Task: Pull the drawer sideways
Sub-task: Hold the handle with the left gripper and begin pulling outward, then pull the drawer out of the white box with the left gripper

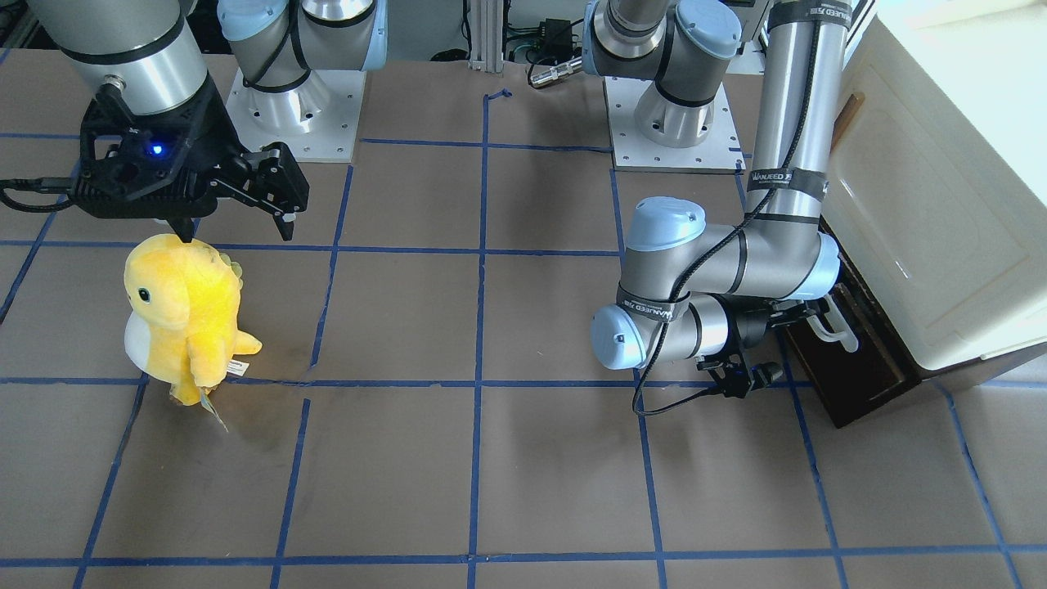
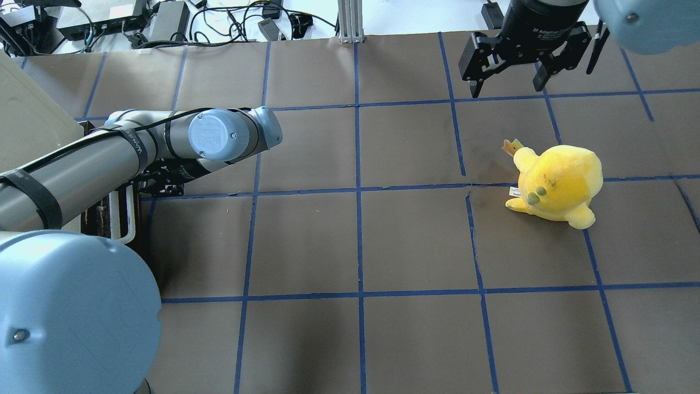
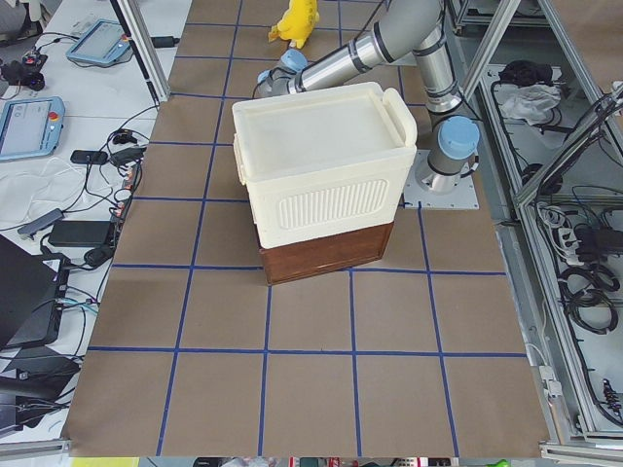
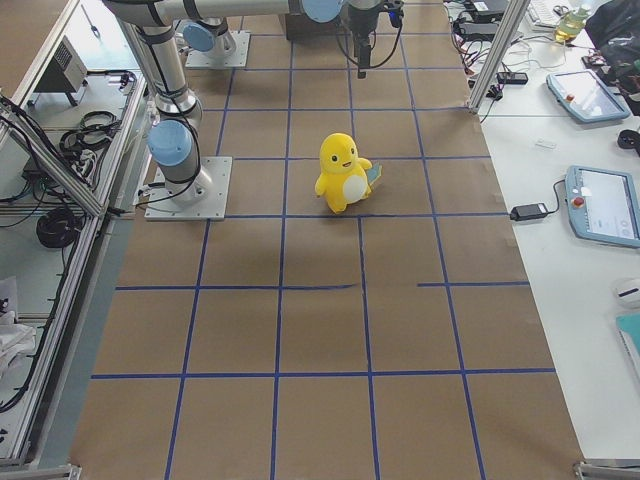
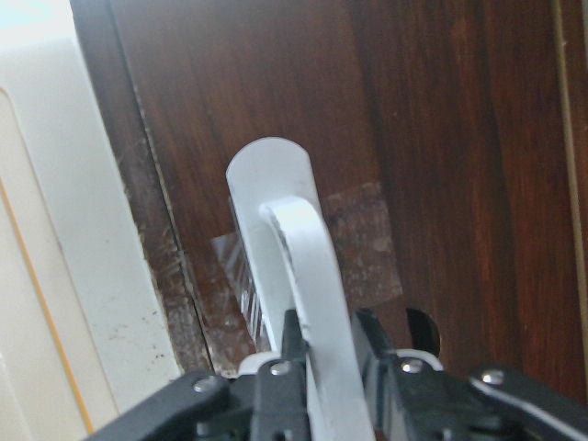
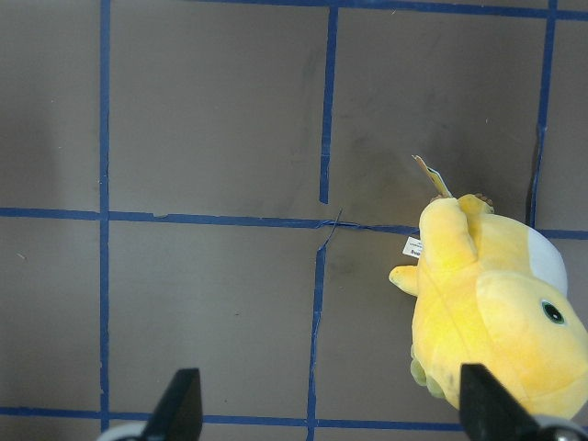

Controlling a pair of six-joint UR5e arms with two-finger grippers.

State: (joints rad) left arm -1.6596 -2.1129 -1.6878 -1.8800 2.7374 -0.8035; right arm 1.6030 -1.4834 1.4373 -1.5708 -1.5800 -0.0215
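The drawer point(image 1: 863, 364) has a dark brown wooden front at the foot of the cream cabinet point(image 1: 924, 204). Its white bar handle point(image 1: 834, 323) runs along the front. In the left wrist view my left gripper point(image 5: 326, 342) is shut on the white handle point(image 5: 294, 239), one finger on each side of the bar. The drawer's pale inside does not show. The handle also shows in the overhead view point(image 2: 123, 210), under my left arm. My right gripper point(image 1: 237, 233) is open and empty, hovering far from the drawer above the table.
A yellow plush toy point(image 1: 184, 315) stands on the brown table just below my right gripper, also in the right wrist view point(image 6: 496, 312). Blue tape lines grid the table. The cream cabinet point(image 3: 321, 175) sits at the table's end on my left.
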